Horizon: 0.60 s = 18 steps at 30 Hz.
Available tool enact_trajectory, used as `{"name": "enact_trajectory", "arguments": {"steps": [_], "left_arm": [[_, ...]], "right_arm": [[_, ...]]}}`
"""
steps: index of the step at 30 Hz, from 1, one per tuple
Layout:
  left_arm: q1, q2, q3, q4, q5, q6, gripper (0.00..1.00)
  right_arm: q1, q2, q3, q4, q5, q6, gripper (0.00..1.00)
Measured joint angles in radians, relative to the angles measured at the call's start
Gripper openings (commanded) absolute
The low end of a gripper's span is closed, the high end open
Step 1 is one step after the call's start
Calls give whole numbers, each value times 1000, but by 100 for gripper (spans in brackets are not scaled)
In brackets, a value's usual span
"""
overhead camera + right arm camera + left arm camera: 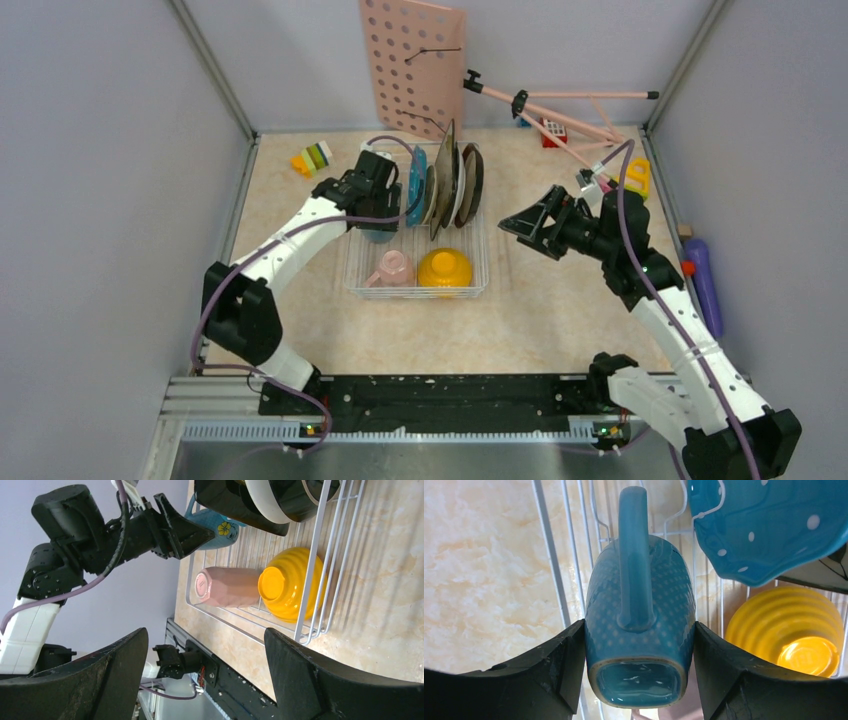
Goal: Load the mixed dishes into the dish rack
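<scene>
Left wrist view: the left claw [636, 645] is clamped on the small blue cup [639, 575], one finger on each flat side, with the handle turned toward the camera. Under the cup run the white wires of the dish rack [551, 570], so the cup is over the part of the rack nearest the left edge of the counter [560, 310]; whether it rests on the wires or hangs just above them, I cannot tell. Just beside it, toward the far edge, the teal white-dotted dish [769, 525] stands on its rim, and toward the near edge lie the pink cup [390, 268] and the yellow-orange bowl [789, 630], both inside the rack. The square floral plate [443, 180] and the brown-rimmed round plate [470, 185] stand in the same row as the teal dish. The right claw [515, 225] hangs with fingers apart and empty, over the counter between the rack and the right edge. In my judgement this cup is the last dish to load. To do it well, the cup should go down slowly until the wires carry it, then the fingers should open only a little, because the teal dish is very near and a wide opening could push it. After that, a straight lift will avoid the handle.
</scene>
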Motion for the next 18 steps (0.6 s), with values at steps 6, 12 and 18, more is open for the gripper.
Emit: {"name": "enact_trajectory", "arguments": {"steps": [6, 12, 18], "left_arm": [[18, 120, 103, -40, 44, -11, 0], [68, 223, 156, -63, 134, -27, 2], [101, 321, 295, -169, 200, -30, 46]], "right_arm": [[0, 1, 0, -4, 1, -3, 84], [0, 1, 0, -21, 21, -21, 84], [0, 0, 0, -43, 34, -32, 85]]}}
